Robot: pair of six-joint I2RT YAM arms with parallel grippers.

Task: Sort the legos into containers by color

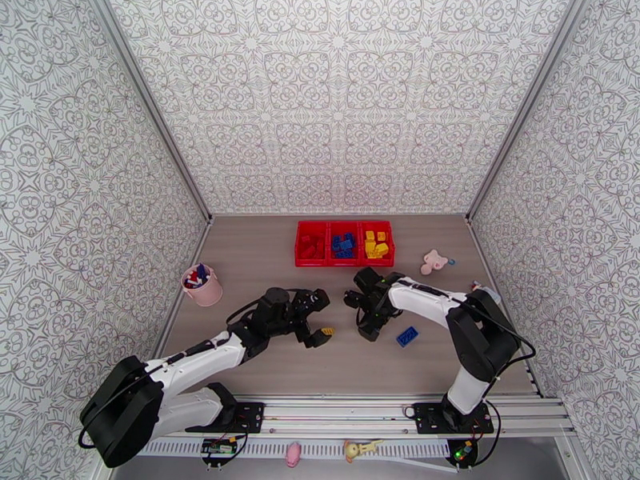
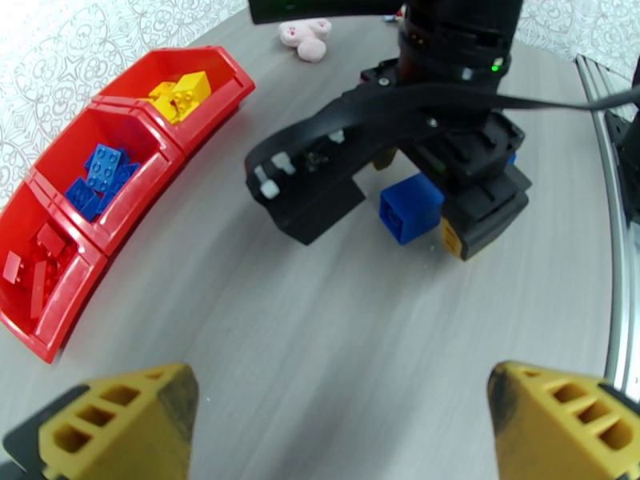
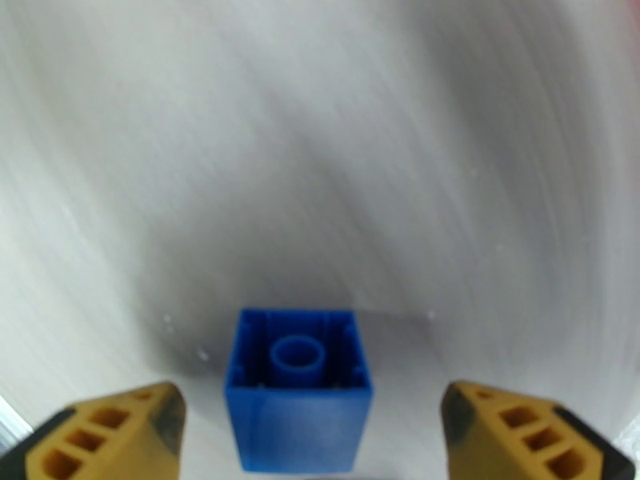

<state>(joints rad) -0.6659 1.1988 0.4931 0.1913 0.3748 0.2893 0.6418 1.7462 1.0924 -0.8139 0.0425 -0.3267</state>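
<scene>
While the right gripper (image 3: 308, 430) sits low over the table with its jaws spread, a small blue brick (image 3: 298, 386) lies between the yellow fingertips (image 3: 112, 438). It is turned so its hollow underside faces the wrist camera, with a gap on each side and nothing pinched. The step in hand looks like the close on this brick. I would keep it centred so both pads meet flat walls together, and squeeze gently, since it may twist or skid on the smooth top. Its home should be the middle bin of the containers (image 1: 344, 264), far and slightly left, where other blue legos lie.

Just left, the left gripper (image 2: 340, 430) hangs wide apart and empty, near enough to call for a straight lift before travelling. A second blue brick (image 1: 408, 336) lies just right. The pink plush (image 1: 433, 262) sits right of the bins and the pink cup (image 1: 202, 286) well left. Bare tabletop runs from the pincer to the bins.
</scene>
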